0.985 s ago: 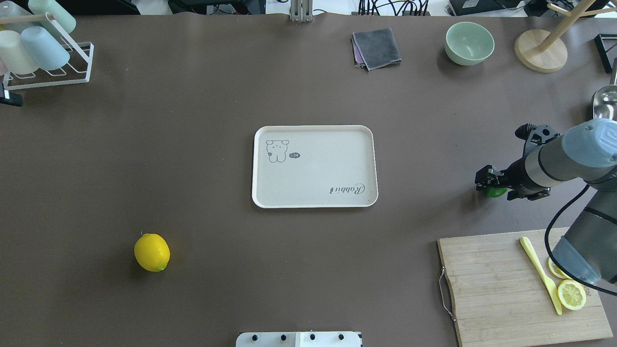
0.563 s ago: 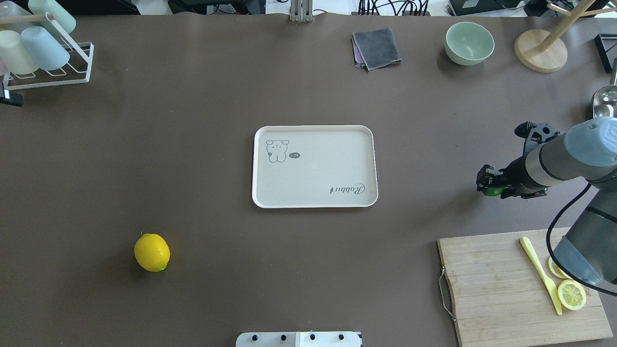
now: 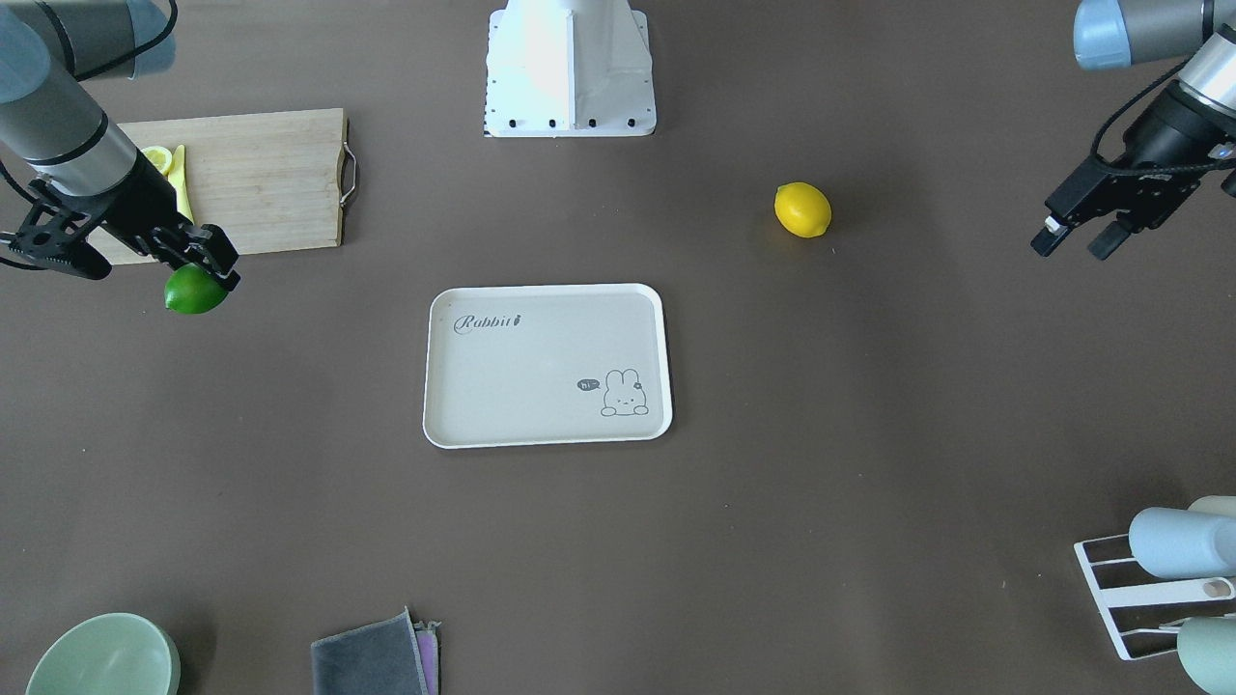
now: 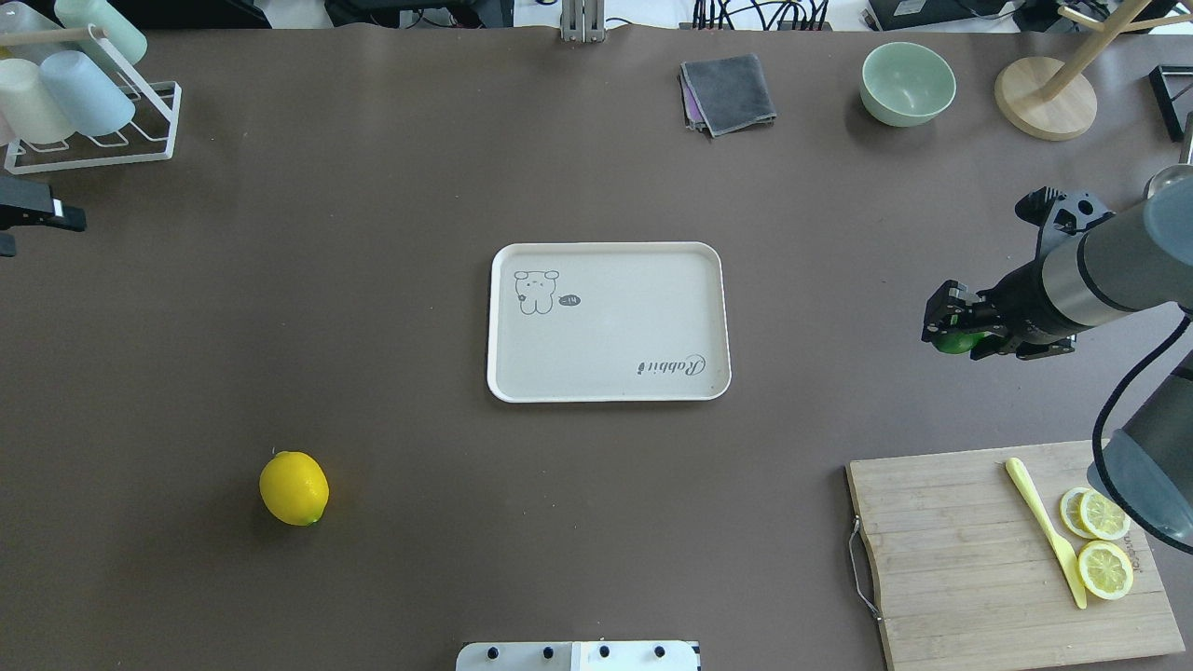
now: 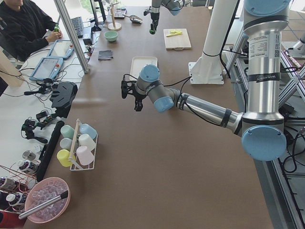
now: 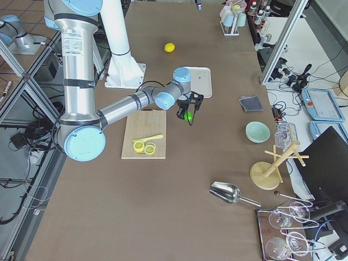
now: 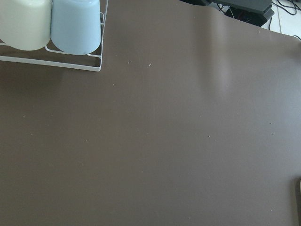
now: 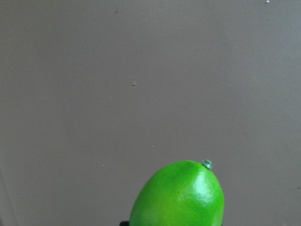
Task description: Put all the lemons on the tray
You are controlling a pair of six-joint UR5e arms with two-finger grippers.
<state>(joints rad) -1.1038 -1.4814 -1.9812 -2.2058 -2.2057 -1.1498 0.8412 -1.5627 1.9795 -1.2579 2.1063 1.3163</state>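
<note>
Front view: right gripper (image 3: 205, 273) pinching green lemon (image 3: 196, 291) near desk's right end, looks lifted off the surface but hard to be sure. Left gripper (image 3: 1074, 241) spread, carrying nothing.

Overhead: yellow lemon (image 4: 294, 487) lying toward robot-side edge, left half. Tray (image 4: 606, 321) dead centre. Cutting board (image 4: 1007, 550) at robot-side right corner, off the route.

Right wrist view: glossy firm rind, likely slippery and rolls easy, so grab across belly, not tips.

Green lemon (image 3: 196, 291), yellow lemon (image 3: 802, 209) off tray (image 3: 526, 386)
</note>
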